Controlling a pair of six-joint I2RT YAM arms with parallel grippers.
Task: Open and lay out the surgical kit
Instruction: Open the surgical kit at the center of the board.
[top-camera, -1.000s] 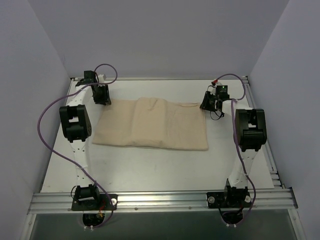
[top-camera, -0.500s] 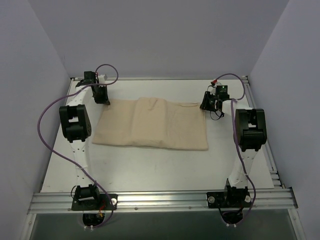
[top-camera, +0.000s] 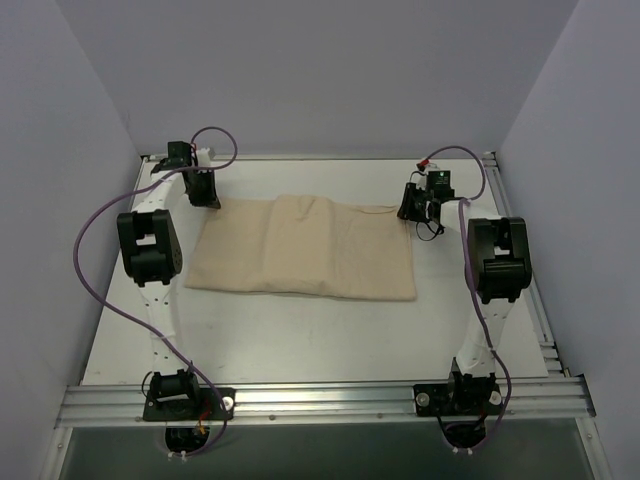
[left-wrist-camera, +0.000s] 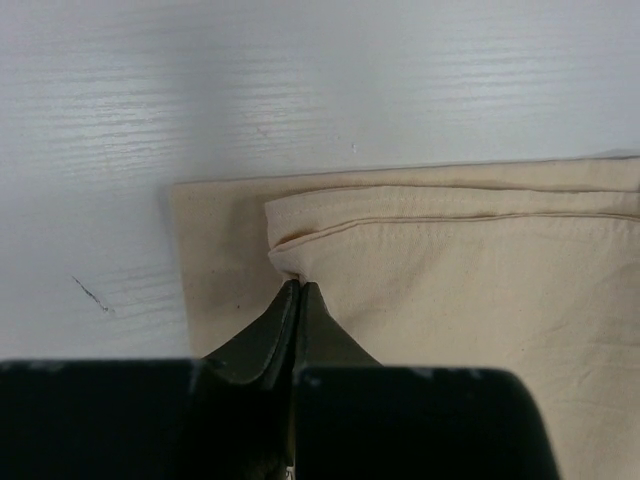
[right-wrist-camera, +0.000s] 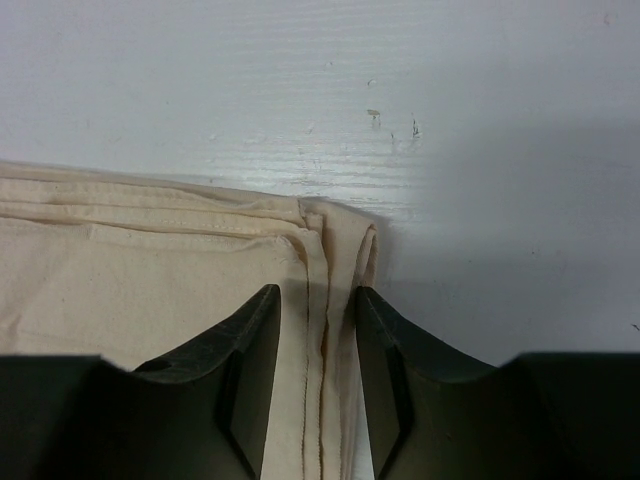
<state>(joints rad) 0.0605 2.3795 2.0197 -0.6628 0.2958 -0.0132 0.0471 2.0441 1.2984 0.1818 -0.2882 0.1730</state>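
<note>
The surgical kit is a folded beige cloth wrap (top-camera: 300, 248) lying flat in the middle of the white table; its tray, tools, gauze and packets are hidden inside. My left gripper (top-camera: 205, 196) is at the wrap's far left corner. In the left wrist view the left gripper (left-wrist-camera: 297, 286) is shut, its tips pinching the corner of the upper folded layer of the wrap (left-wrist-camera: 480, 280). My right gripper (top-camera: 409, 208) is at the far right corner. In the right wrist view the right gripper (right-wrist-camera: 315, 300) is open, its jaws straddling the stacked folded edges of the wrap (right-wrist-camera: 150, 275).
The white table (top-camera: 300, 340) has bare surface in front of the wrap and a narrow strip behind it. Grey walls close in the back and both sides. Purple cables loop from both arms. An aluminium rail (top-camera: 320, 400) runs along the near edge.
My right gripper has shifted slightly left onto the wrap's far right corner. My left gripper and the wrap have hardly moved.
</note>
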